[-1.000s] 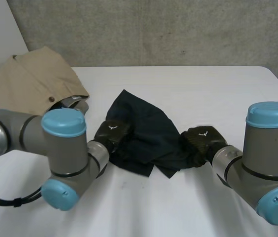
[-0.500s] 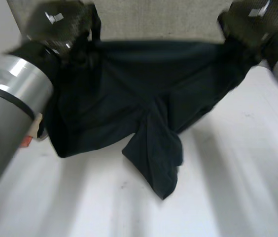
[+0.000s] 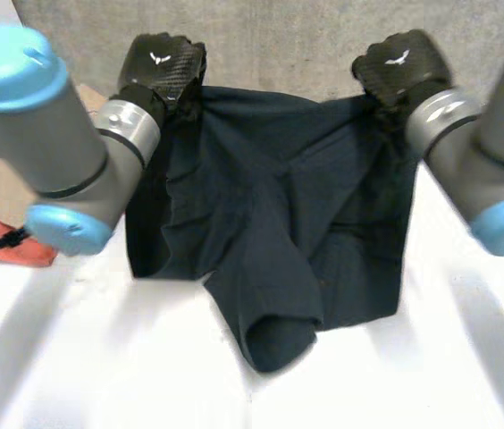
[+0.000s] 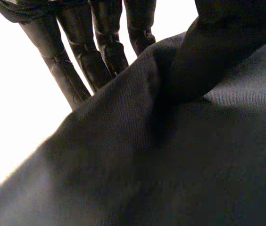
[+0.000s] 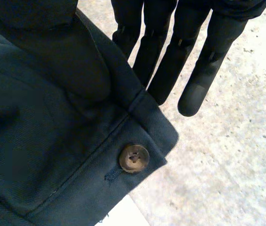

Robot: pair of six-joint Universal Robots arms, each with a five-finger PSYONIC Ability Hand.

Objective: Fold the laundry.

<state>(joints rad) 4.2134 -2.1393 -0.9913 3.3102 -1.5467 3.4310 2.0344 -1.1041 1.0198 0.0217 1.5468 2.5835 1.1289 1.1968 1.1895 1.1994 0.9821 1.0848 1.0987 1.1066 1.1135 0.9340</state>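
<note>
Shorts point(image 3: 270, 232) hang spread over the counter point(image 3: 82, 357), top corners pinched by left robot hand point(image 3: 158, 70) and right robot hand point(image 3: 401, 64) (thumb against fingers). Likely next: lay them flat.

The garment point(image 3: 270, 223) is plain dark navy, almost black, with a fine twill weave and matching stitching; its button point(image 5: 134, 157) is mottled brown. The left hand point(image 3: 161, 67) and right hand point(image 3: 399, 64) are black with a woven sheen and a small white mark each. The counter point(image 3: 100, 357) is white, the wall point(image 3: 279, 45) speckled grey, and the cloth point(image 3: 6, 246) orange-red.
</note>
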